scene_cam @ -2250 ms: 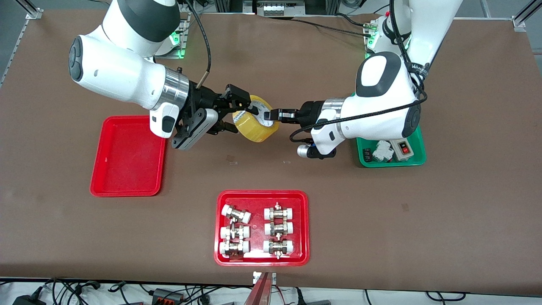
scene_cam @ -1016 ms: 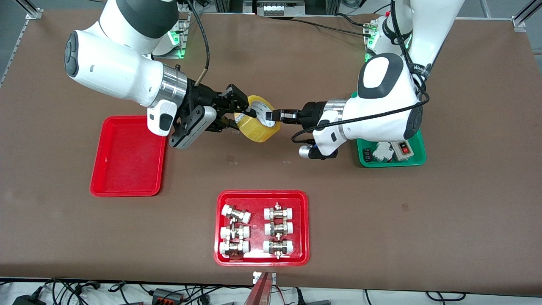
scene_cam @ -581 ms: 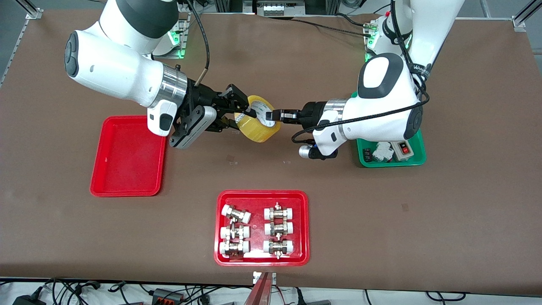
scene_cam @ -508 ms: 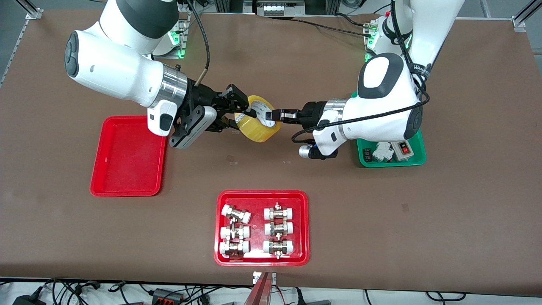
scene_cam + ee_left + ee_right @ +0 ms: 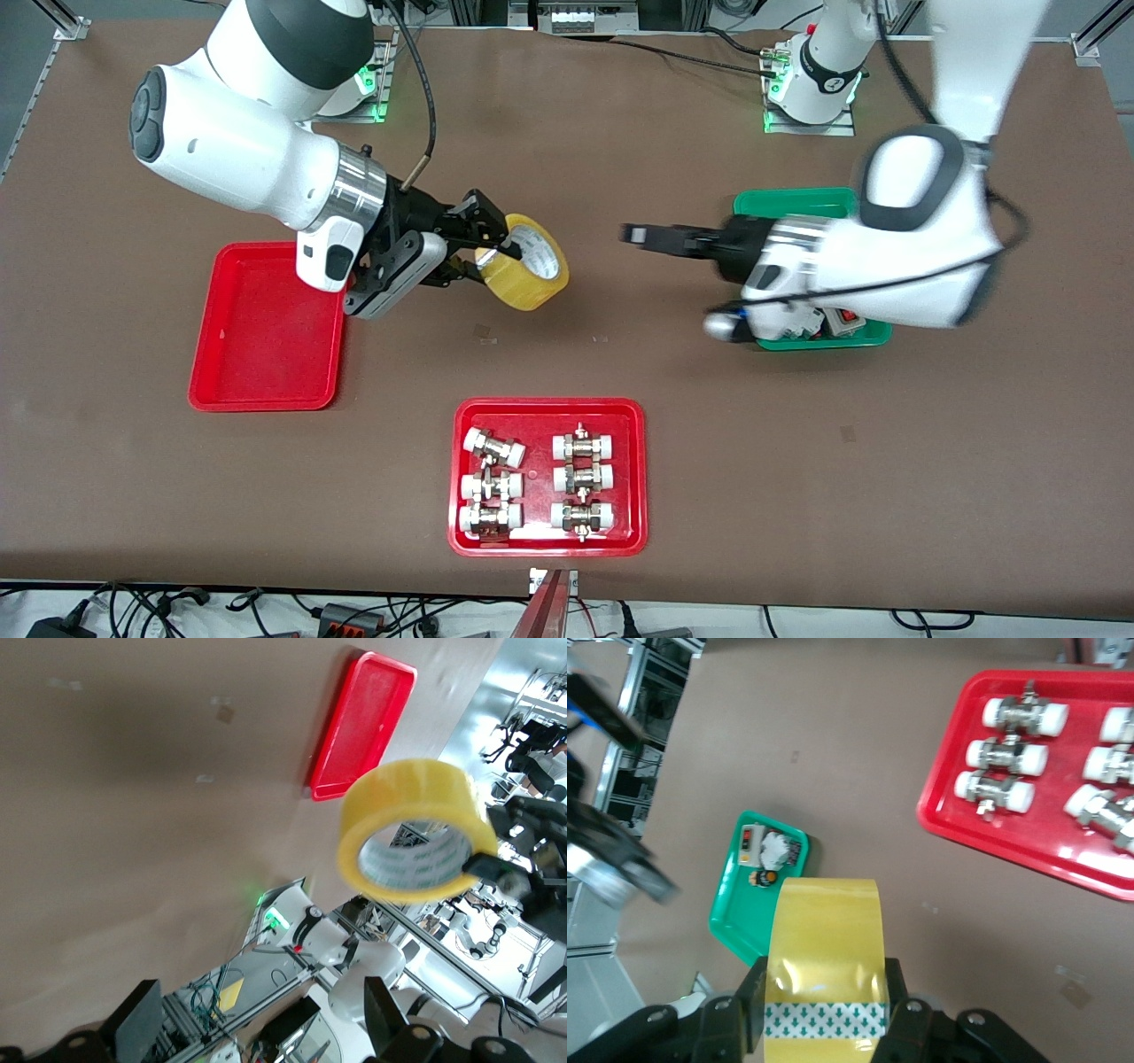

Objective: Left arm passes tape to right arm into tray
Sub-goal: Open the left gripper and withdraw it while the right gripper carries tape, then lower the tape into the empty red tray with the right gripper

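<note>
Since half a second ago: left gripper point(image 5: 631, 234) has let go of the tape point(image 5: 524, 275) and drawn back toward the green tray point(image 5: 791, 203); right arm has carried the roll slightly toward the tray point(image 5: 266, 328).

Step in hand: handover complete, by my reading; transport to the tray is what I run next.

Tape: aloft over bare table, between the tray and the green tray, nearer the tray. Held only by the right gripper point(image 5: 496, 259).

Right gripper: fingers pinched on the roll's wall, one finger point(image 5: 479, 229) on each flat side. The right wrist view shows the pads pressing both faces of the band.

Left gripper: in the air beside the green tray, holding nothing. Fingers blurred but spread wide.

Next move calls for: swinging the right arm over the tray's floor, lowering until the roll is close to it, then spreading the fingers.

Also present: tray of pipe fittings point(image 5: 548, 542), nearer the front camera than the tape.
</note>
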`<control>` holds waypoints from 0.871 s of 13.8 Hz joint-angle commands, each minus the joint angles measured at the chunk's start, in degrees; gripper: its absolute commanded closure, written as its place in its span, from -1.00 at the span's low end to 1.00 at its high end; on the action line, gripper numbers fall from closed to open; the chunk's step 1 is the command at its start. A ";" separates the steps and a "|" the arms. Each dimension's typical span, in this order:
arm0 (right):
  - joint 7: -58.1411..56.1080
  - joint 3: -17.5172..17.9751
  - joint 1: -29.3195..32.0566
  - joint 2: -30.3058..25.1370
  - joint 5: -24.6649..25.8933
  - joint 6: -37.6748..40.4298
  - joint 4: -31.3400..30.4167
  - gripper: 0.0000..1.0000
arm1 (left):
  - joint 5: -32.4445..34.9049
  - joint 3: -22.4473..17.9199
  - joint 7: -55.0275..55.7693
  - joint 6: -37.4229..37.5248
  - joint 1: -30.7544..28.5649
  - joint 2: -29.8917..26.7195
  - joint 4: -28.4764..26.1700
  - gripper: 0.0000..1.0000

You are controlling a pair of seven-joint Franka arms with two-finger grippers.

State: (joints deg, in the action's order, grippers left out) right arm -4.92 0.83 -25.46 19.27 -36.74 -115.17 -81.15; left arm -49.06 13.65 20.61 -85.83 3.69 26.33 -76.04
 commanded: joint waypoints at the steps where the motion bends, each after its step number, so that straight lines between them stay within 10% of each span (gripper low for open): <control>1: -0.18 0.05 4.79 0.59 0.53 2.57 -0.50 0.25 | 9.55 0.68 -3.62 9.59 -6.31 -3.82 0.01 -1.00; 8: -2.36 -0.04 29.55 9.89 0.45 21.37 -0.85 0.25 | 44.61 1.46 -31.15 15.52 -12.22 -11.65 -1.21 -1.00; 12: -11.23 -0.04 39.86 16.75 0.45 24.11 -0.85 0.25 | 47.74 2.35 -31.06 5.09 -12.31 -19.10 -9.97 -1.00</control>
State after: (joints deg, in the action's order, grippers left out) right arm -13.43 -0.64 11.48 33.63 -35.84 -93.13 -83.07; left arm -2.96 15.80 -9.24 -75.14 -8.31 13.53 -78.12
